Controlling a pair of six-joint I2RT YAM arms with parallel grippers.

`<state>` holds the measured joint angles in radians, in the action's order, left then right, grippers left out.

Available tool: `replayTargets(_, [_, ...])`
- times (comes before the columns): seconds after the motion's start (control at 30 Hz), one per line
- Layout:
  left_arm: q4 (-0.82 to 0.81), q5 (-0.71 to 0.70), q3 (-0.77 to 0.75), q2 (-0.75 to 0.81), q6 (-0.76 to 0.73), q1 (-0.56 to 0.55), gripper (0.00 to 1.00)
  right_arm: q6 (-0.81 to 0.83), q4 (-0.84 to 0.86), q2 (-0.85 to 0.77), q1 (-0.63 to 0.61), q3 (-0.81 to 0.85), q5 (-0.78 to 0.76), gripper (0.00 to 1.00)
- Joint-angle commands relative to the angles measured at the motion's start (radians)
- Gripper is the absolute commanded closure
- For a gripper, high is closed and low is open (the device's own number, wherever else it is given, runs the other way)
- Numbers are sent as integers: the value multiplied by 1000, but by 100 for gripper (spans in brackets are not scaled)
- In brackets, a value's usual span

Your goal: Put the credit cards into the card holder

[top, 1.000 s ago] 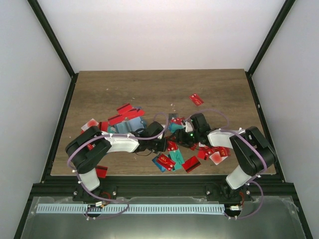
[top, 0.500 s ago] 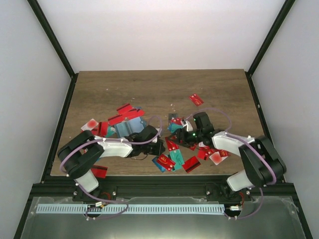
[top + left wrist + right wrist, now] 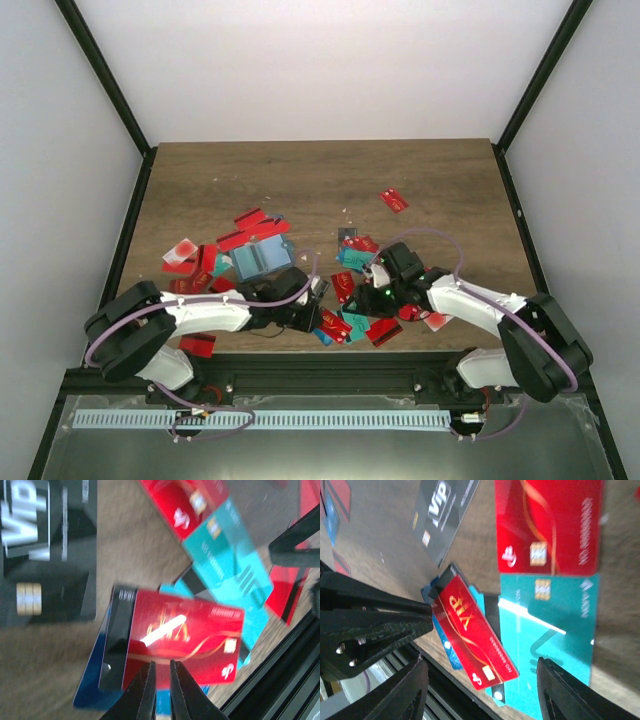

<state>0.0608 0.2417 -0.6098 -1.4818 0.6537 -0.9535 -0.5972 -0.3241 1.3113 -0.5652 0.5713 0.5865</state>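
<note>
Many credit cards lie scattered on the wooden table, mostly red. The teal-blue card holder lies left of centre among red cards. My left gripper is almost shut, with only a thin slit and nothing between its fingers. Its tips are at the near edge of a red VIP card that rests on a blue card near the table's front edge. My right gripper is open wide over that same red card and a teal card, holding nothing.
A black VIP card and another red card lie just beyond. The black front rail is very close. A lone red card lies farther back on the right. Another red card lies at the front left.
Both arms have stretched out toward the front card cluster. The left gripper slid slightly left and nearer to the red VIP card, and the right gripper moved nearer.
</note>
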Motion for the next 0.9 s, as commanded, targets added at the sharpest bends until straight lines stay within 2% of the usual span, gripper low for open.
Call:
replayTargets(0.0, [68,5,33,38,24,-39,89,25,-29,13,-61,-21,-6,39])
replayTargets(0.47, [80,-49,166,157,148,-100,89,69,98,217,-182,33,-26,42])
replayTargets(0.7, [65,-61,253,213,193,-115,89,67,71,282,-335,56,15,42])
replayTargets(0.87, [91,-64,285,285,215,-134,89,-17,93,272,-409,29,69,43])
